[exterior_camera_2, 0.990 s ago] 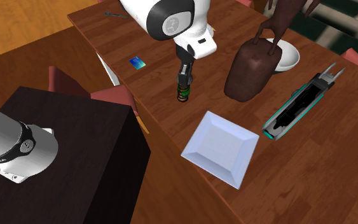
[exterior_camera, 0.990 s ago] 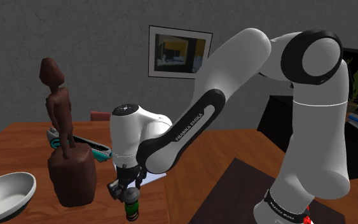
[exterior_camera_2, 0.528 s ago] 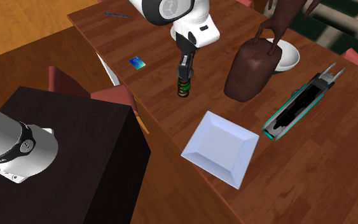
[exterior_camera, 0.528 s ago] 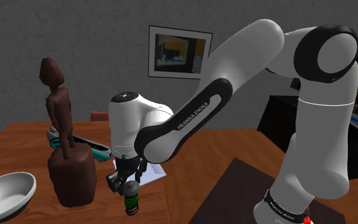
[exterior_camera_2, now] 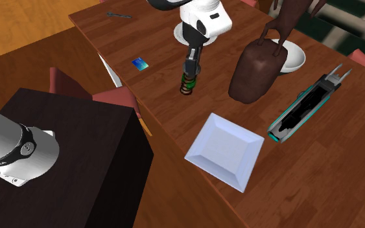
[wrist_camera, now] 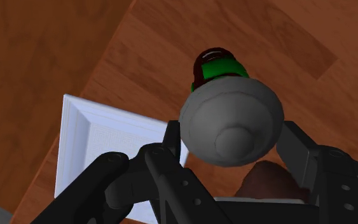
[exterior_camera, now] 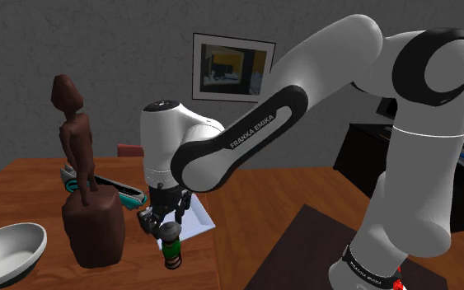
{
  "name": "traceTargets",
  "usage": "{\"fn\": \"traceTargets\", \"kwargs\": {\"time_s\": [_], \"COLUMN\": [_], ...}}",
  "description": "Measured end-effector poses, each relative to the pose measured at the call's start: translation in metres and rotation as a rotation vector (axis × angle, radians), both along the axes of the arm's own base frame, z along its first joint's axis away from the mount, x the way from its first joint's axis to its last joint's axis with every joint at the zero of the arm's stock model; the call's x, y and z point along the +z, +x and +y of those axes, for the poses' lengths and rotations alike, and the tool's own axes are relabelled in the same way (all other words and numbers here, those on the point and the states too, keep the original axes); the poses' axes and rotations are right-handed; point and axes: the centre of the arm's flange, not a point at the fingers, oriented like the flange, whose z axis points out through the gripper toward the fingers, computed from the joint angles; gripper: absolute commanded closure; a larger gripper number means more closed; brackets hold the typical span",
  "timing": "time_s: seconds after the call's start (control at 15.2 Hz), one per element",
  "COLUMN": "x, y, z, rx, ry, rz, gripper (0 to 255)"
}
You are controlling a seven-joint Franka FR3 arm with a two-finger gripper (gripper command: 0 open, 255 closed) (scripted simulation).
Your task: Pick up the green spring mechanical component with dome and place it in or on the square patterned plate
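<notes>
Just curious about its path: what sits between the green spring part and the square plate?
Nothing: the second exterior view shows bare wooden table between the spring part, clasped by the gripper, and the plate.

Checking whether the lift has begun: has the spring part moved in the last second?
Yes. Held in the claw, the spring part has risen and now sits higher against the brown statue base in the shoulder view.

You had the spring component (exterior_camera_2: 187, 84) over the tabletop (exterior_camera_2: 317, 168), between card (exterior_camera_2: 140, 63) and statue (exterior_camera_2: 255, 71), plate (exterior_camera_2: 225, 151) lying nearby.
</notes>
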Motion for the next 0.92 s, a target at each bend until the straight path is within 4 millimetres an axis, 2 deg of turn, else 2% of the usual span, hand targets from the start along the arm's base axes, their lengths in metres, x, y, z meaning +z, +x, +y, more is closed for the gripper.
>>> {"fn": "traceTargets", "kwargs": {"time_s": [0.4,0.53,0.86,0.92], "x": [0.019,0.026,0.041,0.044], "y": [0.053,0.064,0.117,0.123], "z": [-0.051,-0.072,-0.117,-0.126], "rx": [-0.001,-0.001,-0.001,-0.001], "ry": [0.0,0.0,0.0,0.0], "rz": [0.0,0.0,0.0,0.0], "gripper": [255,255,255,255]}}
